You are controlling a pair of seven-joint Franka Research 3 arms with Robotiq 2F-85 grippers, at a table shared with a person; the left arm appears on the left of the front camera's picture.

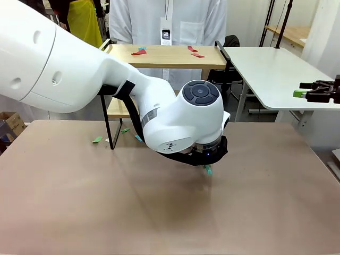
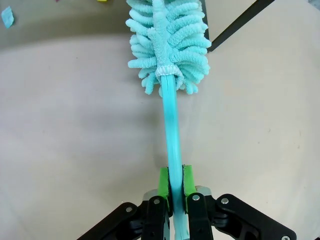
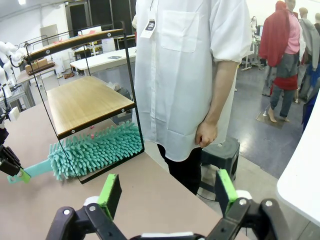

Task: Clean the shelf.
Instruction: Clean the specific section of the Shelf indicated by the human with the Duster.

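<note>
Here, two-tier shelf (image 1: 164,57), light wood boards, thin black frame, red scraps (image 1: 139,51) atop.

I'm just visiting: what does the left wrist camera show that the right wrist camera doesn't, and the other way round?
Left wrist view: a close-up of the left gripper clamped on the teal duster handle, plus a teal paper scrap. Right wrist view: the open right gripper, the shelf with its wood boards, and a person in a white shirt standing by it. Both: the duster's fluffy head, the shelf's black frame and the table.
</note>
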